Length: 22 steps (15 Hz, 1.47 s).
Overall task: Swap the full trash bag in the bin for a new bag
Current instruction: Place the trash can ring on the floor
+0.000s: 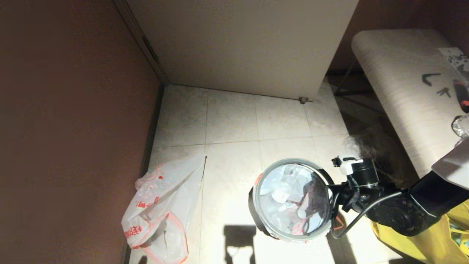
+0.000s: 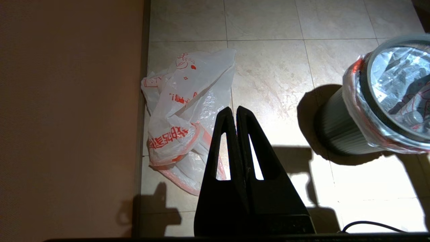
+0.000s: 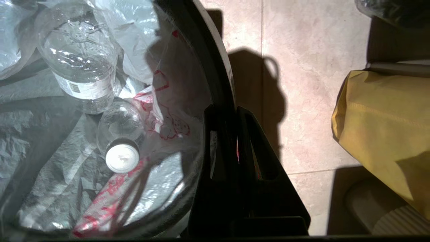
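The right gripper (image 3: pixel 235 114) is closed over the right edge of the bin (image 1: pixel 256 216), pinching the grey rim ring (image 1: pixel 256 179) above the folded-over plastic of the full trash bag (image 1: pixel 289 198). Clear bottles (image 3: pixel 80 64) lie inside that bag. Just right of the bin sits a big yellow bag (image 1: pixel 421 242). The left gripper (image 2: pixel 236 117) hangs closed and empty above the floor (image 1: pixel 234 121). The new bag (image 1: pixel 161 209) lies limp on the tiles by the left wall, well apart from the bin. Farther right stands the bench (image 1: pixel 395 84).
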Available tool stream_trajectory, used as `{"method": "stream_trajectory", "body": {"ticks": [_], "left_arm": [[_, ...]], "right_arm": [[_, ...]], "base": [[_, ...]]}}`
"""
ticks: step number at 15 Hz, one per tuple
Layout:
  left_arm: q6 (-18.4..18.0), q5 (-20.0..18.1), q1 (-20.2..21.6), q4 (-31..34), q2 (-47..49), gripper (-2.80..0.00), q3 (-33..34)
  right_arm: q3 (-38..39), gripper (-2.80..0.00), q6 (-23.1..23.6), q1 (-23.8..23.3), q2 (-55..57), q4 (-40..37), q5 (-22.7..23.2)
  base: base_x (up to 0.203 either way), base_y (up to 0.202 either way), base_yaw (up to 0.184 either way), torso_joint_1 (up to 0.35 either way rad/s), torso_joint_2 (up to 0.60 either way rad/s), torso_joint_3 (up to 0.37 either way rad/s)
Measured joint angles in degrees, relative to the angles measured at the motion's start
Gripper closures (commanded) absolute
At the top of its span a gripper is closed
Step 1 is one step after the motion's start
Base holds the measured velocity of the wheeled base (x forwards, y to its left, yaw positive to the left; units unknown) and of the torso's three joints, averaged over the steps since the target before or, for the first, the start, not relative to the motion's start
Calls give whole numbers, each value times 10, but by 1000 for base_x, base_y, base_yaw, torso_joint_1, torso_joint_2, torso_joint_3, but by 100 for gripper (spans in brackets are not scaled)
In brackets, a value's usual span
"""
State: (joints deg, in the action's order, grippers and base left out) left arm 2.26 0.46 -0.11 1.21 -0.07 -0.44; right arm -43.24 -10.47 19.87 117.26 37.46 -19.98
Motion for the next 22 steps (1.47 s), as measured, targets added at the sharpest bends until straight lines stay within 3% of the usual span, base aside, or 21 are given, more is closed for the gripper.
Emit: {"method": "stream_trajectory", "body": {"ticks": [8,12,15,22], "left_arm": [[0,0,0,0,0,0,0],[0,0,0,0,0,0,0],[0,0,0,0,0,0,0],[0,0,0,0,0,0,0]], "right_arm": [[27,0,-2,12,-75,-40,6],[26,0,-4,9,-130,-110,26],[23,0,-4,-21,-163,-129,37],[28,0,4,-134,-206,-162,114]], "base": [[0,0,0,0,0,0],[0,0,0,0,0,0],[0,0,0,0,0,0],[0,0,0,0,0,0]]}}
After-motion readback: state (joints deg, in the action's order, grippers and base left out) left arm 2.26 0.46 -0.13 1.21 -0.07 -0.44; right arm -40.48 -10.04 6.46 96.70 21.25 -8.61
